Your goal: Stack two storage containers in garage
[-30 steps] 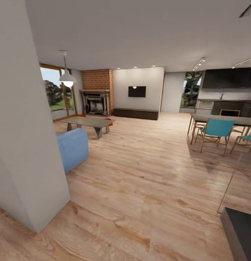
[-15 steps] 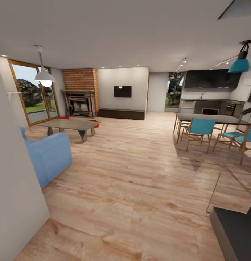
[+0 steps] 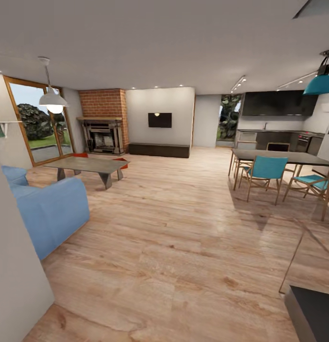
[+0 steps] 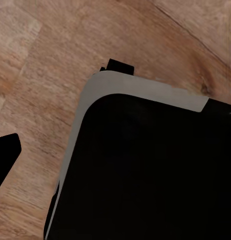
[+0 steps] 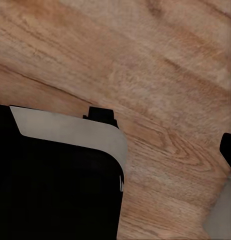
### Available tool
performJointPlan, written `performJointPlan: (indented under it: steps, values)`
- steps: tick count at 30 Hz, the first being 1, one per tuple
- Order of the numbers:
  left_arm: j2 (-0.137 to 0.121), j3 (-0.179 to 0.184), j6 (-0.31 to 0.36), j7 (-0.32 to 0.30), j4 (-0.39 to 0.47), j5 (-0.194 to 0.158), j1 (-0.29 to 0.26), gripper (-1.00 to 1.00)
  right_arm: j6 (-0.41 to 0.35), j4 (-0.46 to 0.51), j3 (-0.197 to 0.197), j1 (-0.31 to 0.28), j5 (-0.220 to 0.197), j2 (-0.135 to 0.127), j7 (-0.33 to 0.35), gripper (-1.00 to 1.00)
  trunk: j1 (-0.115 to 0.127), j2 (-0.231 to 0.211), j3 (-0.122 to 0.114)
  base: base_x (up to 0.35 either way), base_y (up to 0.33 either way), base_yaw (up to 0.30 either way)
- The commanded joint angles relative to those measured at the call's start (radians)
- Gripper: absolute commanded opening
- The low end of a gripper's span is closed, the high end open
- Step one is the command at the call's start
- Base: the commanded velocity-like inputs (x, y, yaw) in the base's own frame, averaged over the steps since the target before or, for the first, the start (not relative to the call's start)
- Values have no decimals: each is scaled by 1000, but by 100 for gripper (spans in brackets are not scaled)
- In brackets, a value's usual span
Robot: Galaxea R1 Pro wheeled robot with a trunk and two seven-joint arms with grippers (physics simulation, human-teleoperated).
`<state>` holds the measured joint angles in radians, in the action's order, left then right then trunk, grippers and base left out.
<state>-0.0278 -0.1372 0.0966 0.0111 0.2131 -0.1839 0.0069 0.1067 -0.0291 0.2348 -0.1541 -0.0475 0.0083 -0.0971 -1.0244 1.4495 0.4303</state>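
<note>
two red-orange storage containers (image 3: 120, 162) show as small red patches on the light wood plank floor (image 3: 183, 237) at the far side of the low grey coffee table (image 3: 88, 165), one past its left end near the glass doors, the other at its right end, in front of the red brick fireplace (image 3: 103, 121). the table hides most of both, and they are too far off to tell what, if anything, is inside them. they are well apart from the robot, across the open floor of the living room.

a blue sofa (image 3: 45, 209) stands in the near left, partly behind a pale wall corner (image 3: 12, 266). a white pendant lamp (image 3: 53, 99) hangs above the coffee table. a dark screen (image 3: 159, 119) is mounted on the white wall beside the fireplace. to the right, a dark dining table (image 3: 283, 156) is ringed by teal chairs with wooden legs (image 3: 266, 171), with a dark kitchen behind and a teal pendant lamp (image 3: 319, 84) above.

both wrist views look down on the plank floor and the robot's black base with its rounded grey rim (image 4: 140, 92). a dark shape at the edge of each is too cut off to read, so whether either hand is released or clenched cannot be told, and nothing is seen held or touched.
</note>
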Motion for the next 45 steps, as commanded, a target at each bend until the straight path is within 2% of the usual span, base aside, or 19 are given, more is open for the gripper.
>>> performJointPlan:
  steps: [1,11,23,45]
  values:
    - [0,-1,8,1,3,-11,1,100,5,-3,8,-1,-5,0,-4,100,-1,0,1,334,0,0]
    - [1,-2,9,1,0,-11,1,100,5,-3,7,-2,-6,-3,-6,100,-1,0,1,334,0,-19]
    - [1,-2,9,1,7,-9,1,100,4,-3,8,-2,-4,-6,-4,100,-1,0,1,334,0,-262]
    - [2,-2,9,1,10,-9,1,100,5,-2,13,-2,9,-9,-6,100,-1,0,1,334,0,-6]
